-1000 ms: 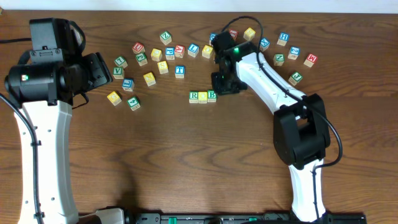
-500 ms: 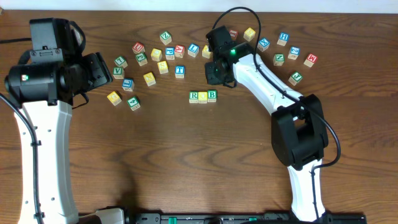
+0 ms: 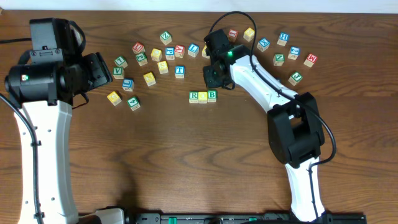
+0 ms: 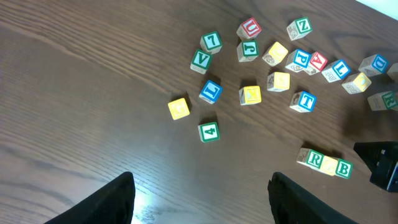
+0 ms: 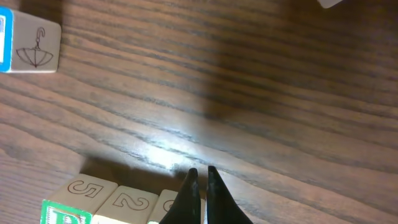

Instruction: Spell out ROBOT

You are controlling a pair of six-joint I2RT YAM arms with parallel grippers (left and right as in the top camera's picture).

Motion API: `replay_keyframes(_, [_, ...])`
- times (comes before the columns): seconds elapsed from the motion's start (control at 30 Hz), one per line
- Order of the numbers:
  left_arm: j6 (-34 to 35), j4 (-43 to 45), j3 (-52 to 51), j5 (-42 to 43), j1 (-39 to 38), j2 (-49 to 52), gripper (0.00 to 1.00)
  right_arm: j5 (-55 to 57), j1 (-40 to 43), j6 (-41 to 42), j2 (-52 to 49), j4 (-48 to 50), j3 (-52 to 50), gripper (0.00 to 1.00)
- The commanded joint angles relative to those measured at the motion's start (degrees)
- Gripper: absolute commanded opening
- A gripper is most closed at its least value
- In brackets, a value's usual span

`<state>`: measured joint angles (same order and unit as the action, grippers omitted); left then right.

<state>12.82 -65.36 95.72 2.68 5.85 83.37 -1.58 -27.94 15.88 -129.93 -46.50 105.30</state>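
Note:
A row of three cubes lies mid-table: green R [image 3: 194, 96], a yellow top [image 3: 203, 96] and green B [image 3: 212, 95]. The row also shows in the left wrist view [image 4: 328, 165]. In the right wrist view the row's sides read 5 [image 5: 93, 191] and 2 [image 5: 132, 203]. My right gripper [image 3: 212, 82] hovers just behind the B, shut and empty [image 5: 202, 179]. The blue T cube [image 3: 180, 71] lies loose to the left, and it also shows in the left wrist view [image 4: 305, 101]. Loose yellow-topped cubes [image 3: 149, 79] lie near it. My left gripper [image 3: 101, 70] is open and empty [image 4: 202, 208], high at the left.
Several loose letter cubes are scattered along the back: a cluster on the left [image 3: 142, 59] and another on the right [image 3: 293, 53], some with red letters [image 3: 310, 60]. An umbrella-faced cube [image 5: 31, 42] lies to the left of the right gripper. Bare wood lies in front of the row.
My right gripper has drawn back and to the left from beside the B cube. The three-cube row and the left arm have not moved.

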Motion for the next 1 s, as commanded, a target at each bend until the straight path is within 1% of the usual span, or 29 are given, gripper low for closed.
replay_keyframes(0.0, [-0.5, 0.1, 0.0, -0.1, 0.2, 0.1, 0.68, -1.1, -1.5, -0.7, -0.6, -0.5, -0.1, 0.01])
replay_keyframes(0.97, [-0.5, 0.0, 0.0, -0.1, 0.2, 0.1, 0.68, -2.0, -2.7, -0.7, -0.6, -2.8, -0.4, 0.01])
